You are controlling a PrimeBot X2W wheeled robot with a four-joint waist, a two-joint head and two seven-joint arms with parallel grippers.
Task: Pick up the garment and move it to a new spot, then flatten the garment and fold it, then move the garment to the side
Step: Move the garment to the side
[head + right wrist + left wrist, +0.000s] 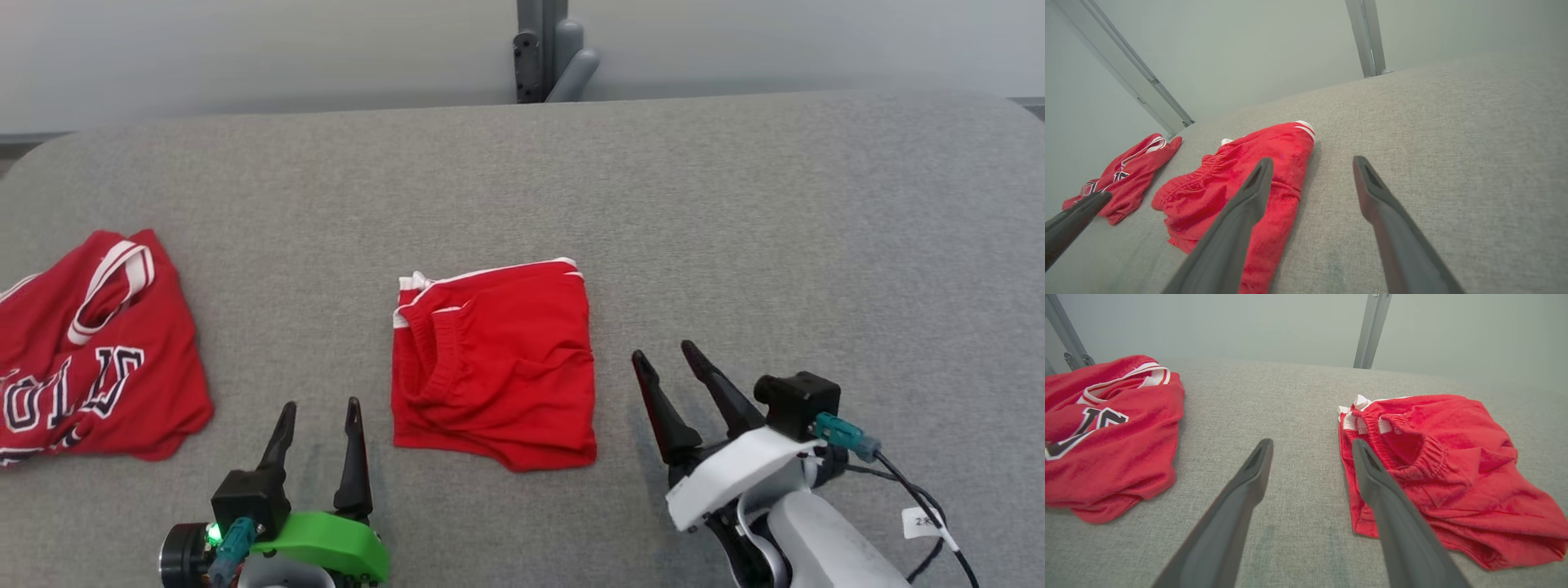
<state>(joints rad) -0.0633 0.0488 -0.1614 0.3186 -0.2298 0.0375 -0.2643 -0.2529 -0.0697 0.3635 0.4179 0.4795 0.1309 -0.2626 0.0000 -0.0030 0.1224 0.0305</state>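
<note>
The garment (498,367) is a pair of red shorts with white trim, folded into a rough square on the grey fabric table (775,229). My left gripper (322,404) stands open just left of its near corner, touching nothing. Open as well, my right gripper (661,350) hovers just to the garment's right. In the left wrist view the garment (1453,465) lies to the right of the open left gripper (1311,443), its elastic waistband showing. In the right wrist view the garment (1229,192) lies left of the open right gripper (1312,160).
A red jersey (90,351) with white-edged dark lettering lies crumpled at the table's left edge, and it is seen again in the wrist views (1106,441) (1126,175). A grey post (547,49) rises behind the table's far edge. Bare grey fabric stretches to the right and back.
</note>
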